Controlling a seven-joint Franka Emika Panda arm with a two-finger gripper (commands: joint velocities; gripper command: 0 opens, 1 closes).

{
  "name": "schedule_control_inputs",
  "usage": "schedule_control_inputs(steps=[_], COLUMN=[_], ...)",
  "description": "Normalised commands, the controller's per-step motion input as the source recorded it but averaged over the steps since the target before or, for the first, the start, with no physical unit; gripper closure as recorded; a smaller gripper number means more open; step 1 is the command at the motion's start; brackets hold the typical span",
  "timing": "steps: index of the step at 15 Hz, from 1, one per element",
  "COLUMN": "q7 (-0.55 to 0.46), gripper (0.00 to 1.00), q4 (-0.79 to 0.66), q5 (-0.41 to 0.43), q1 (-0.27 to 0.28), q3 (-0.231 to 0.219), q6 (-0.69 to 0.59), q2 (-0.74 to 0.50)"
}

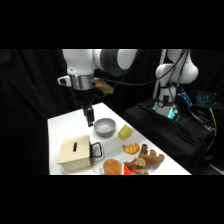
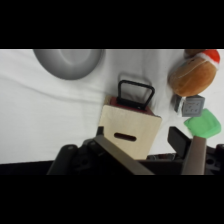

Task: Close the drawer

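Note:
The pale wooden box stands near the table's front left, with a slot in its top. Its drawer faces right, showing a reddish front and a dark loop handle. I cannot tell how far the drawer sticks out. My gripper hangs above the table behind the box, beside the grey bowl, touching neither. In the wrist view the box lies below, between my spread fingers, and the drawer's red edge and handle point away. The gripper is open and holds nothing.
A grey bowl sits just behind the box. To the right lie a yellow piece, an orange toy, a brown plush and a round orange-brown toy. A grey cube and a green piece lie beside the drawer.

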Motion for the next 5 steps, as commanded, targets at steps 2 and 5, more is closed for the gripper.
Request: schedule_control_inputs(steps=[2, 5], q7=[-0.14, -0.16], gripper=[0.0, 0.0], q4=[0.1, 0.09], q5=[0.114, 0.138], q1=[-0.127, -0.128], q3=[0.124, 0.106], q6=[-0.44, -0.46], q2=[-0.31, -0.23])
